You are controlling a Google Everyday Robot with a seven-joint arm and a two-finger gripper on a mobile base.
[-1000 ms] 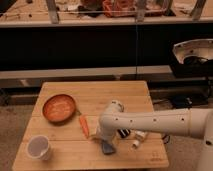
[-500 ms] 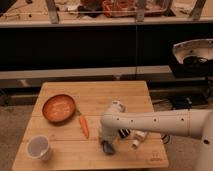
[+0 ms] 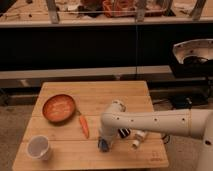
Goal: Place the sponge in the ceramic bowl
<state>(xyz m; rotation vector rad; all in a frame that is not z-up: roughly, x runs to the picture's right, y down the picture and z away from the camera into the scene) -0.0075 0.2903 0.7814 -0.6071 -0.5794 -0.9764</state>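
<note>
While my arm (image 3: 150,123) reaches leftward across the wooden table (image 3: 95,94), my gripper (image 3: 104,144) points down over the front middle boards, right at the sponge (image 3: 103,147). The sponge shows as a blue-grey bit at the gripper tip, low by the wood. Resting or lifted, can't tell. Grip state: cannot tell whether I'm clamped on it or just around it. The ceramic bowl (image 3: 59,108) is orange-brown, upright, on the table's left side, well apart from the sponge. A carrot (image 3: 84,126) lies between bowl and gripper, just left of my gripper. A white cup (image 3: 39,147) stands near the front-left corner. A dark block (image 3: 124,132) sits just right of the gripper, under my arm.
</note>
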